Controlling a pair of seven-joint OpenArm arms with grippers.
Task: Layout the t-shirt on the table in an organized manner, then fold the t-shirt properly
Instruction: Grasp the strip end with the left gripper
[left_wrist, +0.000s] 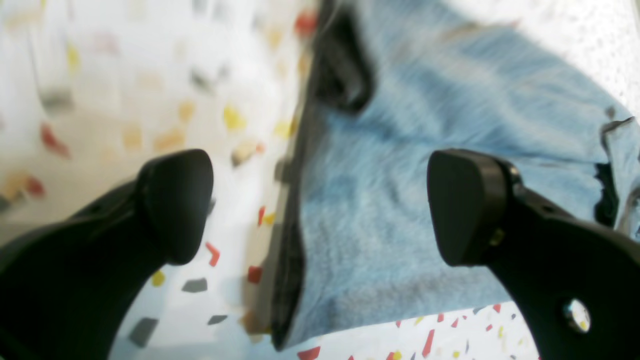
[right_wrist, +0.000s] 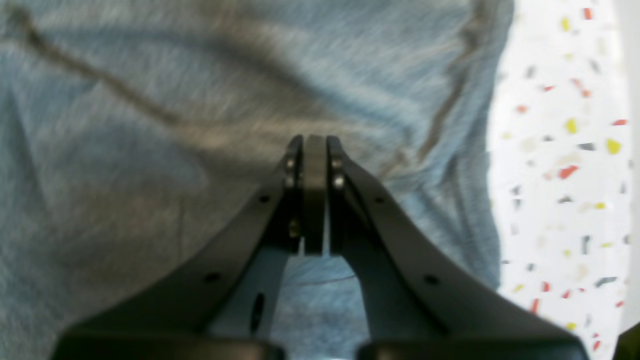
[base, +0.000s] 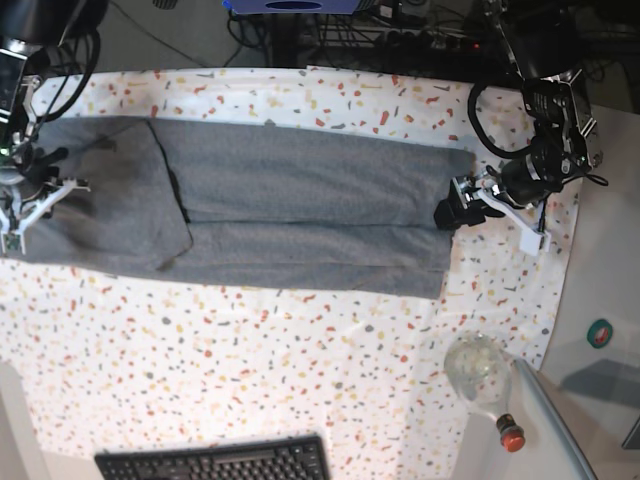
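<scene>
The grey t-shirt (base: 300, 215) lies in a long band across the flecked table (base: 250, 370), its left part folded over as a flap (base: 110, 200). At the shirt's right end my left gripper (base: 456, 208) hovers open. In the left wrist view my left gripper (left_wrist: 320, 205) stands wide with nothing between its fingers (left_wrist: 175, 205), over the t-shirt's (left_wrist: 400, 200) edge. My right gripper (base: 22, 205) is over the shirt's left end. In the right wrist view my right gripper (right_wrist: 315, 145) is shut, pads together, just above the t-shirt (right_wrist: 150, 175), with no fabric visibly pinched.
A clear bottle (base: 482, 372) with a red cap lies at the table's front right corner. A black keyboard (base: 215, 462) sits at the front edge. A green roll (base: 600, 333) rests on the grey surface to the right. Cables (base: 420, 30) run behind the table.
</scene>
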